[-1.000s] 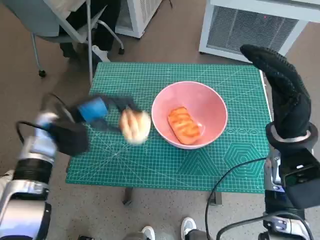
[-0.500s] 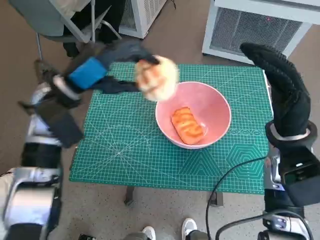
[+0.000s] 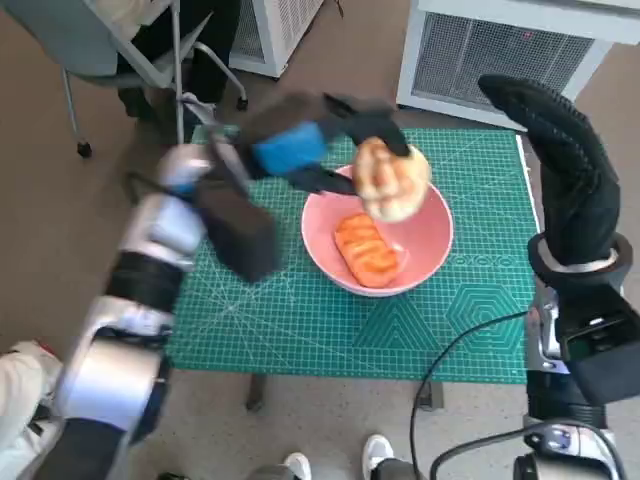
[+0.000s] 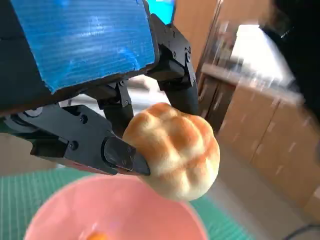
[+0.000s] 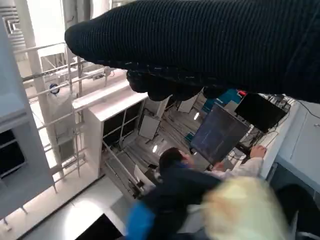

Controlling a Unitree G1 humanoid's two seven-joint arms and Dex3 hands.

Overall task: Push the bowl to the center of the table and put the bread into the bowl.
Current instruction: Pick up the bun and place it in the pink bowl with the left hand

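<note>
Bun held above the bowl, ready for the drop

The left hand (image 3: 300, 150) grips a round bread bun (image 3: 391, 179) by its sides, fingers (image 4: 117, 150) clasped around it, just above the pink bowl (image 3: 425, 255), which sits near the middle of the green table (image 3: 300, 320) and already contains an orange pastry (image 3: 368, 250). The bun looks light and soft, easily dented, best held gently around its sides. The gloved right hand (image 3: 560, 170) is raised beyond the table's right edge, fingers extended, holding nothing.
</note>
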